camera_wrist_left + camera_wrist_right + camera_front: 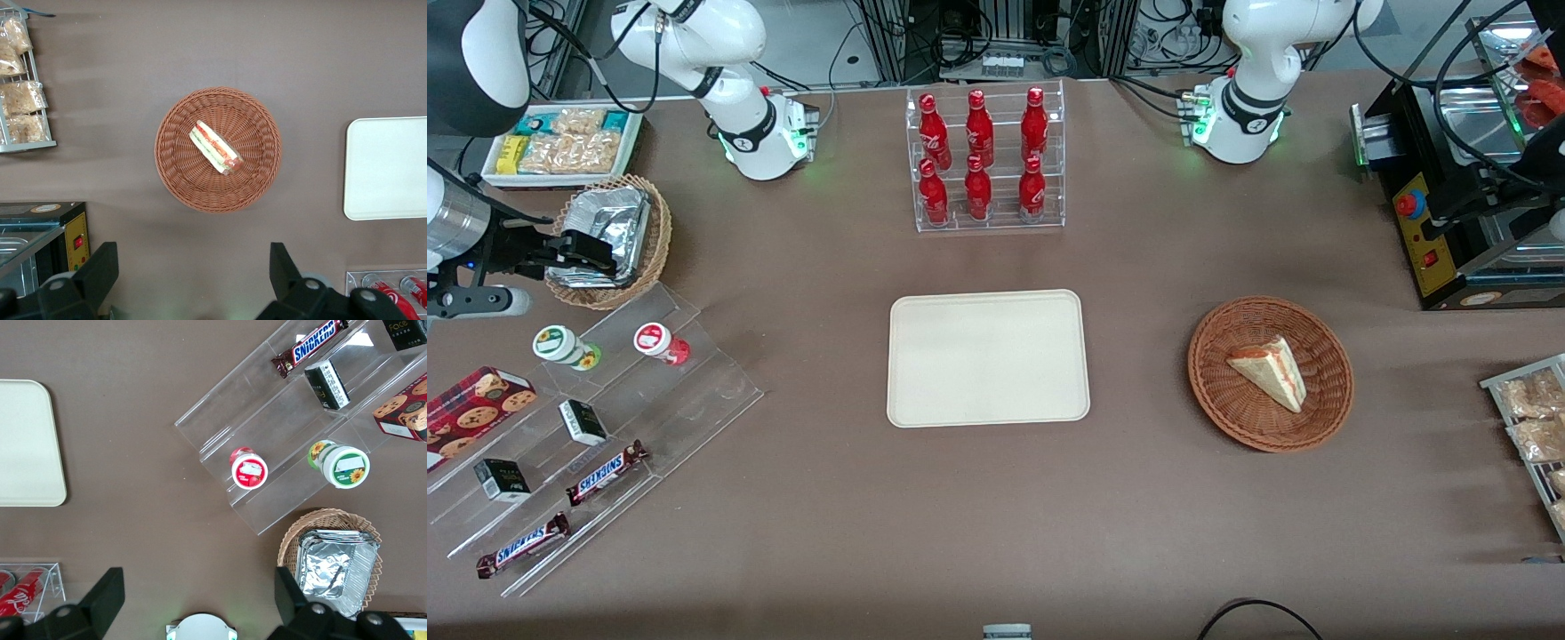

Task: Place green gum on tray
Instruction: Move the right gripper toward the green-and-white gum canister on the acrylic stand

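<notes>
The green gum [560,345] stands on the top step of a clear acrylic stepped shelf [694,391] at the working arm's end of the table. It also shows in the right wrist view [343,465]. A red-lidded canister [656,340] stands beside it on the next step down. The cream tray [987,356] lies flat and bare at the table's middle; its corner shows in the right wrist view [27,440]. My right gripper [591,253] hangs open and empty above a foil-lined wicker basket [609,236], a little farther from the front camera than the green gum. Its fingers [110,593] stand wide apart.
The shelf's lower steps hold two Snickers bars [605,471] and two small black boxes [583,421], and the top step a cookie box [476,404]. A clear rack of red bottles [983,160] stands farther back than the tray. A brown wicker basket [1325,391] with a sandwich lies toward the parked arm's end.
</notes>
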`<action>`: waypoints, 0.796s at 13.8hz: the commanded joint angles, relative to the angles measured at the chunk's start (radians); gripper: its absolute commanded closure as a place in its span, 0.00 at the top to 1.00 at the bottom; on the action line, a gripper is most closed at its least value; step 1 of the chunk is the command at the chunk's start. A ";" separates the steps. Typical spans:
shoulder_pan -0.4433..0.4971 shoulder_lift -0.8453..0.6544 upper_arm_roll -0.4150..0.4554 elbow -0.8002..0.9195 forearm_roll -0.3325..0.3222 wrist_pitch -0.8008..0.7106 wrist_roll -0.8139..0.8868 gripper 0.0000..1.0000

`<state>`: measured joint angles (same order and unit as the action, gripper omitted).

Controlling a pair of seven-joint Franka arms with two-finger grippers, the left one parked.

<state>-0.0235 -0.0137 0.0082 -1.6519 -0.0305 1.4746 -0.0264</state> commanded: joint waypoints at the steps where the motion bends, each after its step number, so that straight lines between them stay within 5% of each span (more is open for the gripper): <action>1: -0.007 -0.006 0.003 0.006 0.001 -0.014 0.000 1.00; 8: -0.023 0.011 -0.025 -0.058 0.057 0.067 -0.004 1.00; 11: -0.067 0.011 -0.027 -0.126 0.057 0.150 -0.158 1.00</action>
<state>-0.0563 0.0066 -0.0163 -1.7269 0.0054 1.5674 -0.0890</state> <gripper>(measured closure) 0.000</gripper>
